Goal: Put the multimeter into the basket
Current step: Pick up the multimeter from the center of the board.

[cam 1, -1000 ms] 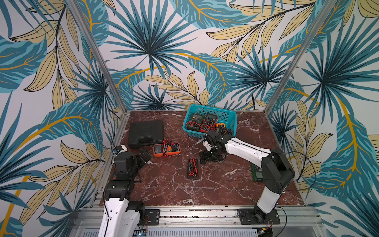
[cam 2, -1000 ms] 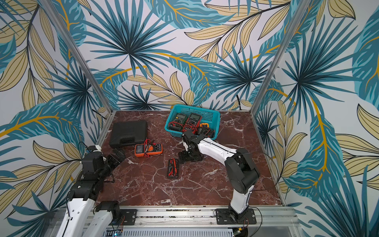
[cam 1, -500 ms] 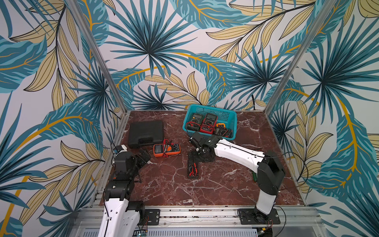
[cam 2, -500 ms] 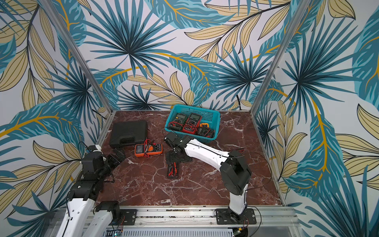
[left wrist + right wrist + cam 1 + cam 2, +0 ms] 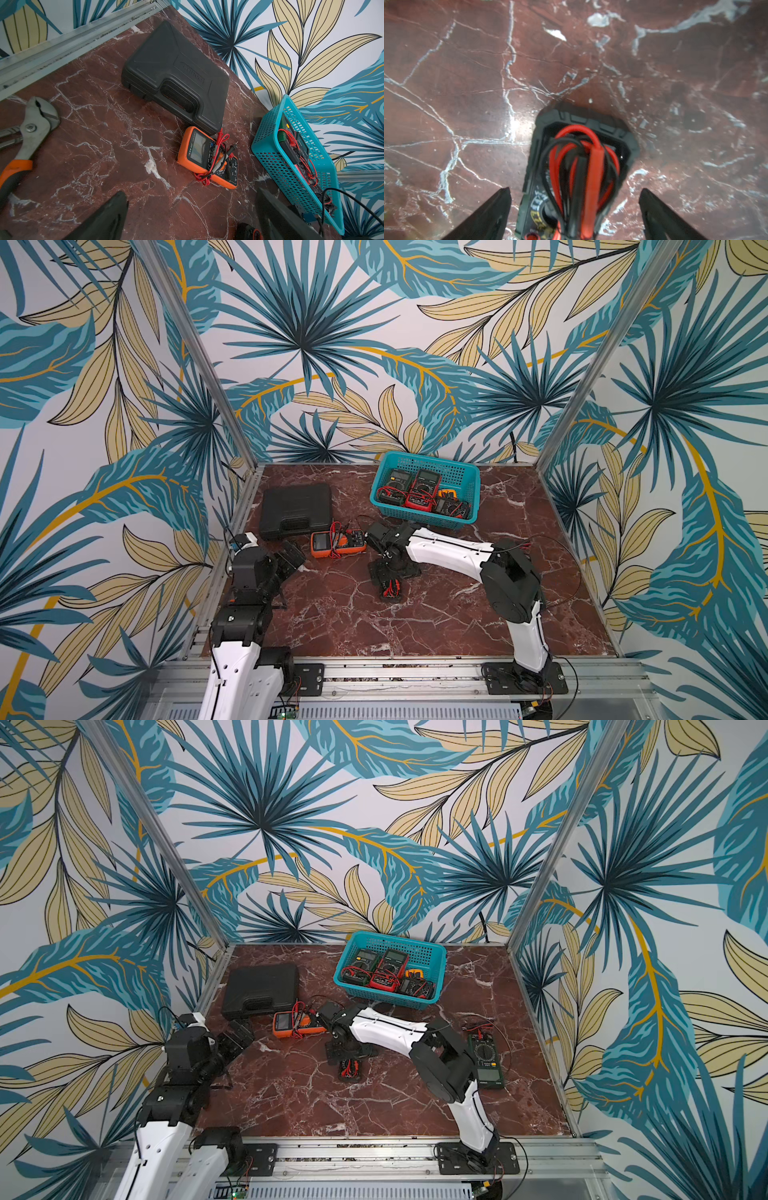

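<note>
Two grippers, both spread wide and empty. Nearest: left gripper (image 5: 293, 559), by the left edge of the marble table (image 5: 415, 626). Mid-table: right gripper (image 5: 574, 190) straddling the black multimeter (image 5: 581, 118), fingers (image 5: 488, 216) clear of its sides. Lies flat, red leads (image 5: 595, 166) on top. Farthest: basket (image 5: 415, 517), three meters (image 5: 424, 483) inside, close together.

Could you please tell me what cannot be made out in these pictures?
Black multimeter: the right gripper covers its far end in both top views, and the right wrist view blurs its dial markings.
Pliers: handles cut off by the left wrist view's edge.
Basket contents: labels too small in both top views.
</note>
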Available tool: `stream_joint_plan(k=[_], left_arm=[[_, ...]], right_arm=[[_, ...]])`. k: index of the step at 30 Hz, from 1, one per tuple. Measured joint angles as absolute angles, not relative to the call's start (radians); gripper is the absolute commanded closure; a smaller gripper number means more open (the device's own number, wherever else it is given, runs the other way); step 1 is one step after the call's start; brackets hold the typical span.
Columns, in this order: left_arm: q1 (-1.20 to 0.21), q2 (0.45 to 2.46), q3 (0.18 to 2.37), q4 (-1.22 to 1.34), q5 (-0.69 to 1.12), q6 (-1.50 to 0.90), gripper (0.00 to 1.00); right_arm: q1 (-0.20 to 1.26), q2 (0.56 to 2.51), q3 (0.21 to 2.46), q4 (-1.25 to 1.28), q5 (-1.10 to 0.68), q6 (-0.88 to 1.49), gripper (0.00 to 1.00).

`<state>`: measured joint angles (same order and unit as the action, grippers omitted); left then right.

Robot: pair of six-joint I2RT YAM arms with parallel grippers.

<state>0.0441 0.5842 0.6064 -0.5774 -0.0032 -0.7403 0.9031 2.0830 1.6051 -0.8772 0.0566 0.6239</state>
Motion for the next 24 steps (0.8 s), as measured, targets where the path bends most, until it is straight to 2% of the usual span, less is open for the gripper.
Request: stream_joint_plan(k=[9, 11, 13, 15, 20, 24], left_arm=[[0.044, 0.584, 0.606, -0.572, -0.004, -0.740, 0.00], [0.044, 0.584, 0.606, -0.572, -0.004, -0.740, 0.00], [0.044, 0.584, 0.606, -0.572, -0.004, -0.740, 0.00], [0.044, 0.584, 0.606, -0.572, -0.004, -0.740, 0.00], [0.044, 0.581, 0.606, -0.572, -0.006, -0.741, 0.00], [0.044, 0.572, 0.606, -0.572, -0.010, -0.741, 0.00]], right_arm=[[0.916, 2.167, 1.659, -0.902, 0.060, 0.558, 0.20], [0.920, 2.171, 1.664, -0.910, 0.060, 0.532, 0.29], [0.923, 2.176, 1.671, -0.918, 0.061, 0.500, 0.45], [0.924, 2.177, 1.676, -0.922, 0.065, 0.464, 0.55], [0.925, 2.177, 1.677, -0.926, 0.085, 0.345, 0.73], [0.926, 2.171, 1.676, -0.935, 0.129, 0.199, 0.77]])
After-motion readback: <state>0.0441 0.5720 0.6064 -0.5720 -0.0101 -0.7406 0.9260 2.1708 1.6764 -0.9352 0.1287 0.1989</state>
